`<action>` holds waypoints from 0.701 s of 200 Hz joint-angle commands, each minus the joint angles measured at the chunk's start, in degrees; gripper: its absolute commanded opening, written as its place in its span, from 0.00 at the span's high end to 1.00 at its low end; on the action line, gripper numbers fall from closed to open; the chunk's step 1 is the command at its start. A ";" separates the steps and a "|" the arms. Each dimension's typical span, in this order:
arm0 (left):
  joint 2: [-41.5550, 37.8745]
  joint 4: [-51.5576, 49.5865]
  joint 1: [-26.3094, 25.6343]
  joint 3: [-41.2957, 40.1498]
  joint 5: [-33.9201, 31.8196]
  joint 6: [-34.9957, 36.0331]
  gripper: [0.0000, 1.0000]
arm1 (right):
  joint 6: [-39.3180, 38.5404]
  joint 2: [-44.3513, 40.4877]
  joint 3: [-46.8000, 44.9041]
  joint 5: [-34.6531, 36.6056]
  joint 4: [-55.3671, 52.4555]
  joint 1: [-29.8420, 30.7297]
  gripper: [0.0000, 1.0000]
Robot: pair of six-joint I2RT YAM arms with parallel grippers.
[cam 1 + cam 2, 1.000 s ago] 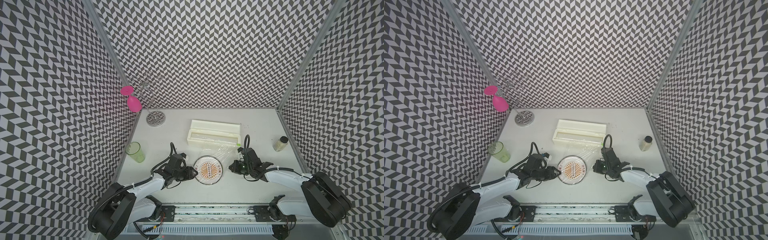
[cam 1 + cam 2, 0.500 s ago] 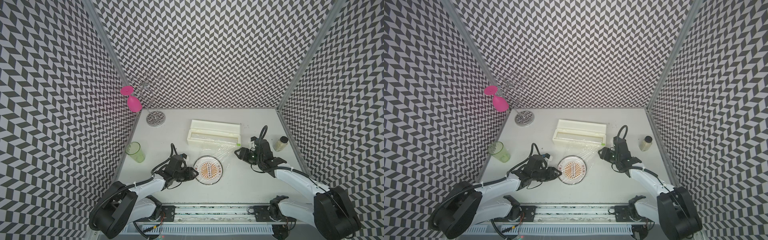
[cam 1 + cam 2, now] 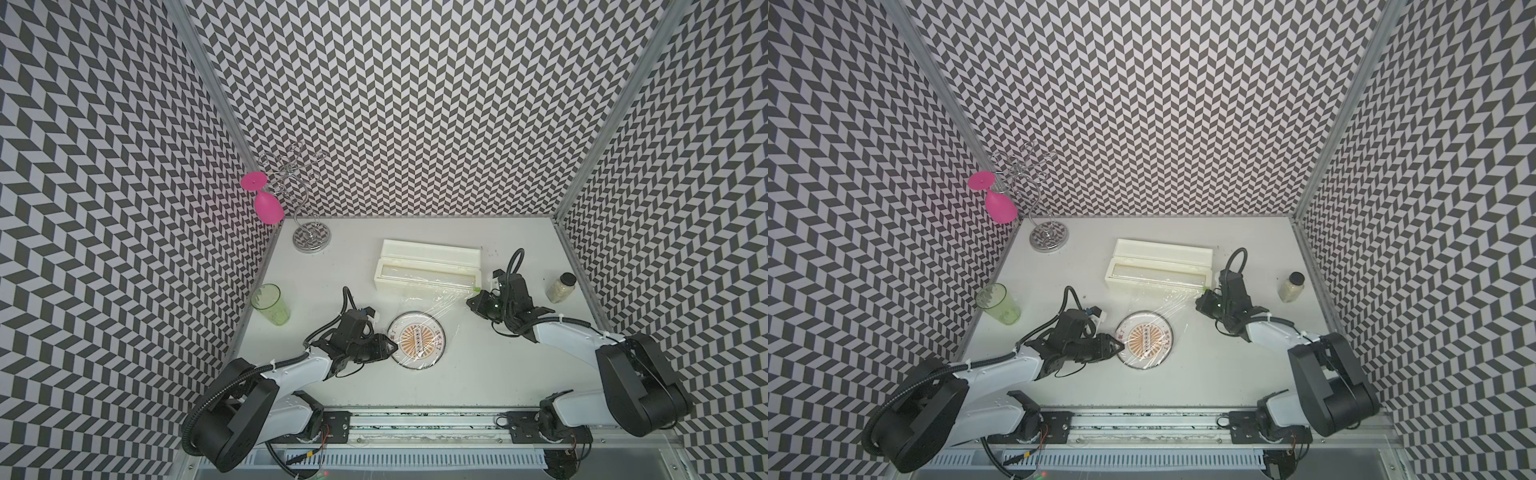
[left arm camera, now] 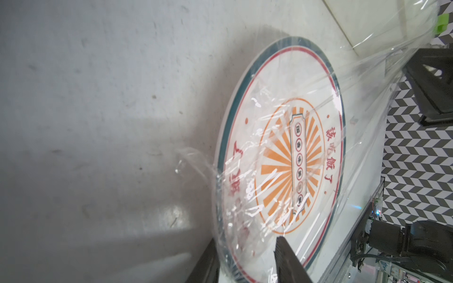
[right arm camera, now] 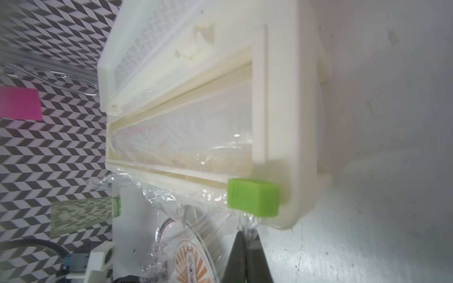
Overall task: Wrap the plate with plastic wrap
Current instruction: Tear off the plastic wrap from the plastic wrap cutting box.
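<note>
The plate lies flat near the table's front, with the plastic wrap draped over it and running back to the cream dispenser box. My left gripper is at the plate's left edge. Its jaws stand partly apart astride the film-covered rim. My right gripper is just below the box's green tab, shut on a bunched corner of the wrap.
A green cup stands left of my left arm. A small jar is by the right wall. A wire rack holding a pink glass fills the back left corner.
My right gripper moved from beside the plate back to the box's green-tab end and pinched the wrap there. My left gripper stayed at the plate's rim, its jaws narrowing slightly.
</note>
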 commanded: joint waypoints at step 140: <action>0.52 -1.66 -0.64 -0.94 -0.54 -0.43 0.70 | -1.47 -3.96 0.21 1.19 -8.97 3.71 0.56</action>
